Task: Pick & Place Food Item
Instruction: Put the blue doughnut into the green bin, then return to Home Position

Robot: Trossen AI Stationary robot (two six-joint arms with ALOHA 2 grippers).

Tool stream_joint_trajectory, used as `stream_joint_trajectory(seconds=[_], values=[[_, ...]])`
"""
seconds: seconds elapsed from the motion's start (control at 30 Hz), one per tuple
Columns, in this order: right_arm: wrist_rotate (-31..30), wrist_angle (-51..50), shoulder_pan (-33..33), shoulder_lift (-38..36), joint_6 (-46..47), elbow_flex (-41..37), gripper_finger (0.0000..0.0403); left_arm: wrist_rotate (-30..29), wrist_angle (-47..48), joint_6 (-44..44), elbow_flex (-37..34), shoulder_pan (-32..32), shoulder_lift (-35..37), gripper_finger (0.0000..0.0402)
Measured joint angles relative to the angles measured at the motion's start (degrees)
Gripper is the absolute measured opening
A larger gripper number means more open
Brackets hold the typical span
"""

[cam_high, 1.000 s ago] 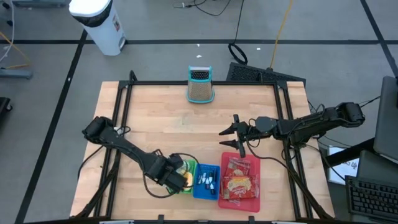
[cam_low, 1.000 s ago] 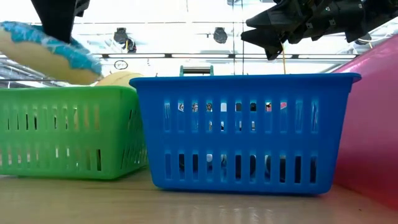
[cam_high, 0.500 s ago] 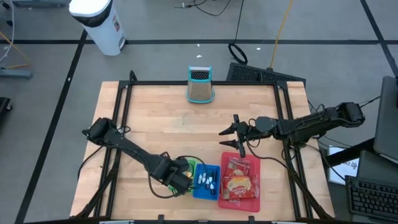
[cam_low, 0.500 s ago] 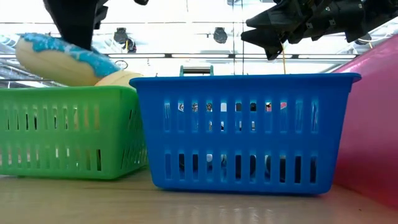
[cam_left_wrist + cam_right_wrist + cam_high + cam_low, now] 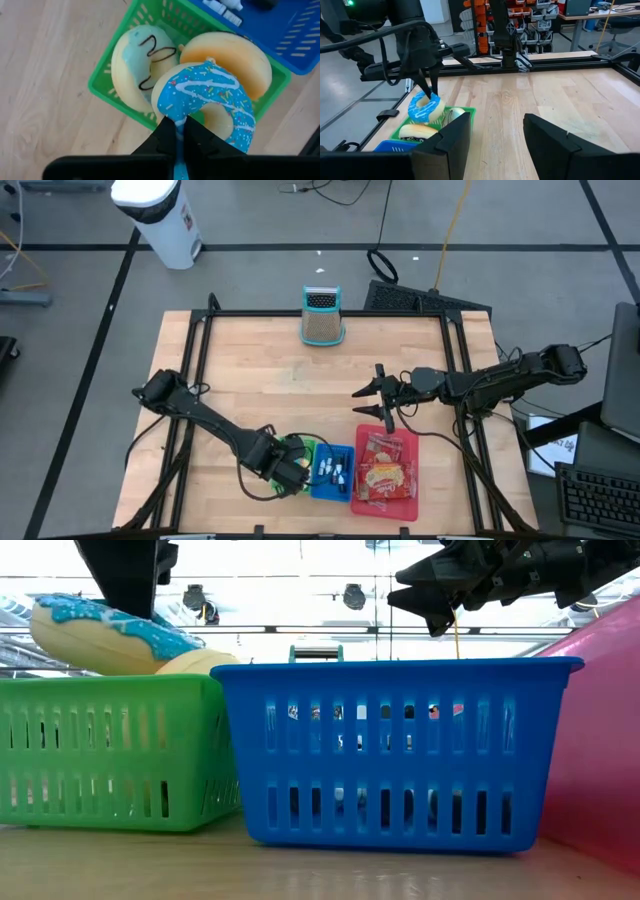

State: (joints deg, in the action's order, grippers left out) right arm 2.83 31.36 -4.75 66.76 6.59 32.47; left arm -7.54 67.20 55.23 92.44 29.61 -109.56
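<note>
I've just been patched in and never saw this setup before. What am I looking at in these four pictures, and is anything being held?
Two dark robot arms work at a wooden table. One picture looks straight down, one looks level across the tabletop, and two come from cameras on the arms' wrists. At the near edge stand a green basket with two doughnuts, a blue basket and a red tray; a grater stands at the far edge. The left pincer is shut on a blue-iced doughnut above the green basket. The right pincer waits open mid-table.
</note>
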Motion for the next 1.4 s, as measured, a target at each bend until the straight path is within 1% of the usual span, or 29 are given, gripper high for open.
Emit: stream_joint_trajectory(seconds=[0.13,0.3,0.37,0.63,0.83,1.13,1.27,1.4], values=[[0.0,-0.1,0.0,0.0,0.0,0.0,0.0171,1.4,0.0,-1.8,0.0,0.0,-0.1,0.0023],[0.0,-0.4,0.0,0.0,0.0,0.0,0.0171,1.9,0.0,-2.7,0.0,0.2,-2.7,0.0008],[0.0,-0.4,0.0,0.0,0.0,0.0,0.0171,2.0,0.0,-2.7,0.0,0.1,-3.7,0.0009],[0.0,-0.5,0.0,0.0,0.0,0.0,0.0171,3.1,0.0,-2.2,0.0,-0.6,-4.4,0.0075],[0.0,-0.7,0.0,0.0,-0.2,0.0,0.0171,6.0,0.6,-1.5,0.0,-0.9,-4.4,0.0118],[0.0,-0.8,0.0,0.0,-0.2,0.0,0.0171,5.0,0.9,-0.6,0.0,-1.9,-4.4,0.0200],[0.0,-0.8,0.0,0.0,-0.2,0.0,0.0171,6.3,0.6,0.6,0.0,-2.7,-4.0,0.0224],[0.0,-0.8,0.0,0.0,-0.2,0.0,0.0171,7.3,0.5,0.7,0.0,-3.1,-3.1,0.0236]])
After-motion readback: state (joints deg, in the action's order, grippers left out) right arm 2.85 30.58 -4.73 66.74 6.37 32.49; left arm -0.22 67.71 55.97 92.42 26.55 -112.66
